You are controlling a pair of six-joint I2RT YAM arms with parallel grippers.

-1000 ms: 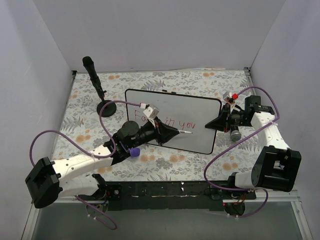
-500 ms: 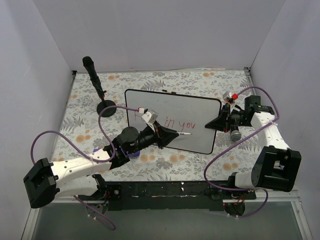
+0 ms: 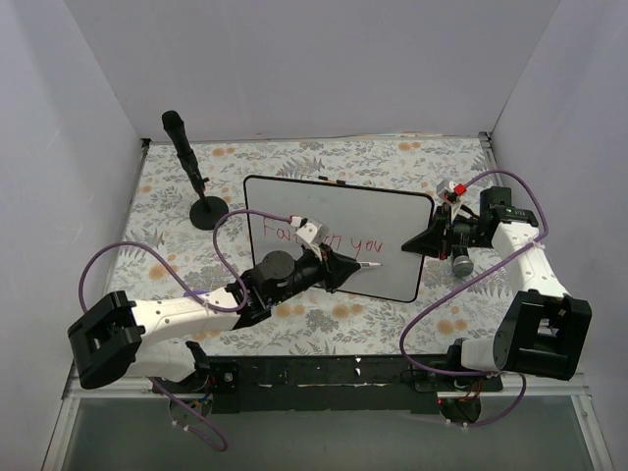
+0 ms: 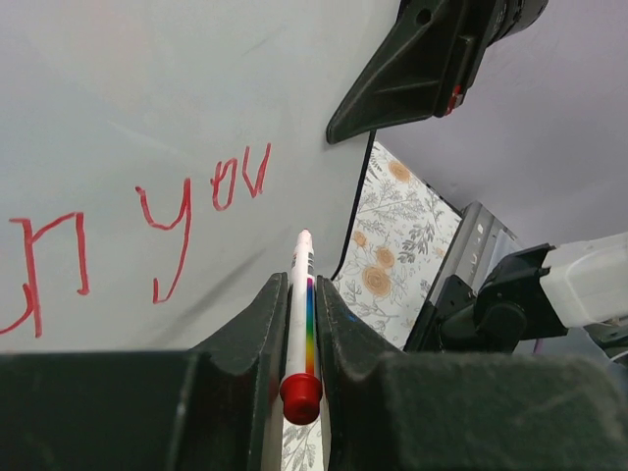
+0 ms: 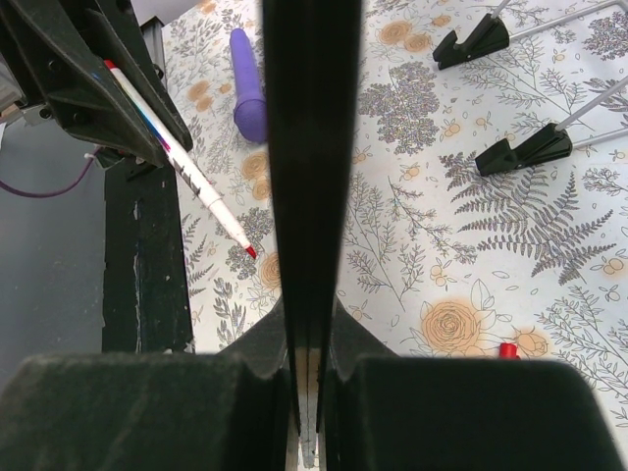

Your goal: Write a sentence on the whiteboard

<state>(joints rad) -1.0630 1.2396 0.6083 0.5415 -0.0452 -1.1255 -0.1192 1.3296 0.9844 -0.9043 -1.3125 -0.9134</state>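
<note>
- The left gripper (image 3: pixel 351 265) is clamped on a marker (image 4: pixel 301 306), its tip over the whiteboard (image 3: pixel 392 216) (contact unclear).
- The sentence (image 4: pixel 186 211), in red, ends at "you".
- The right gripper (image 3: pixel 420 243) is closed tight on the board's right edge, mid-table on the floral cloth (image 3: pixel 392 324).

Top view: fixed high at near edge, looks down over whole surface (image 3: pixel 392 157), far off. Left wrist view: close, sights along left tool (image 4: pixel 300 283) and marker (image 4: pixel 303 260) across whiteboard (image 4: pixel 147 98) toward right tool (image 4: pixel 373 103). Right wrist view: close, edge-on to whiteboard, faces back at left tool. Both wrist views share marker.
</note>
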